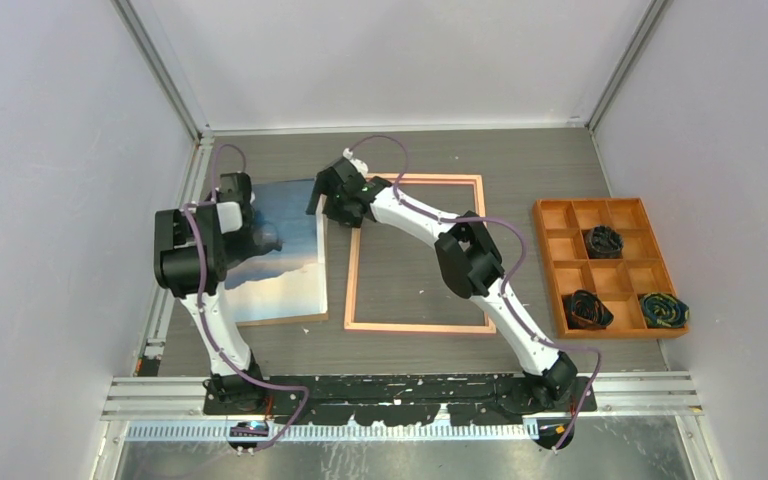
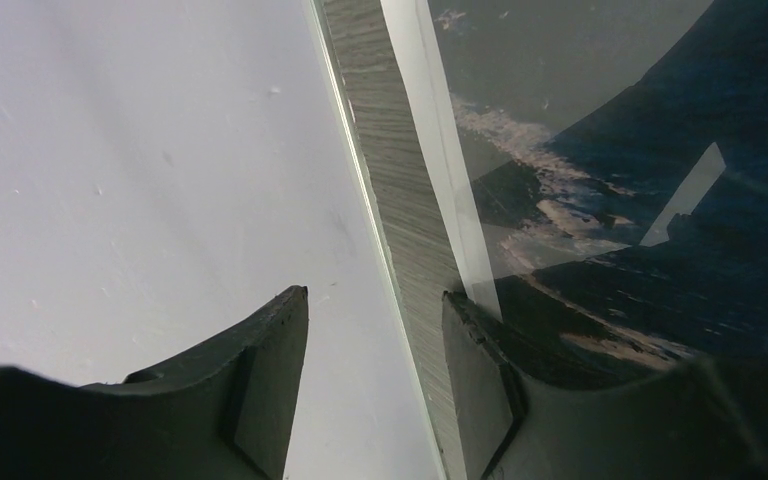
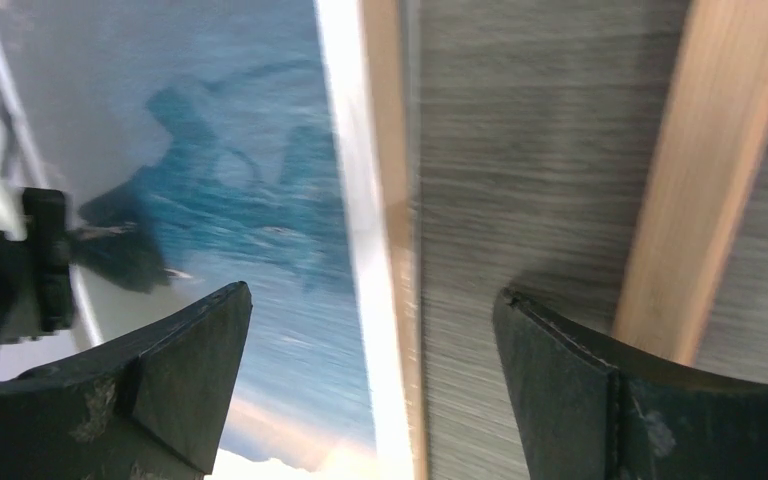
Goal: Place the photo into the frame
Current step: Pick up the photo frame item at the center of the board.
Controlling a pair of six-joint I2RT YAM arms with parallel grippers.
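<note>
Over desk centre, top view: one photo flat left of one frame, just beside, not yet inside. One orange tray at right edge, three dark bundles.
Left wrist: left gripper fingers apart at photo edge, nothing visibly pinched.
Right wrist: right gripper spread wide above gap between photo and frame rail.
Step judged: picking up photo. Next: pinch edge, lift, align over opening.
</note>
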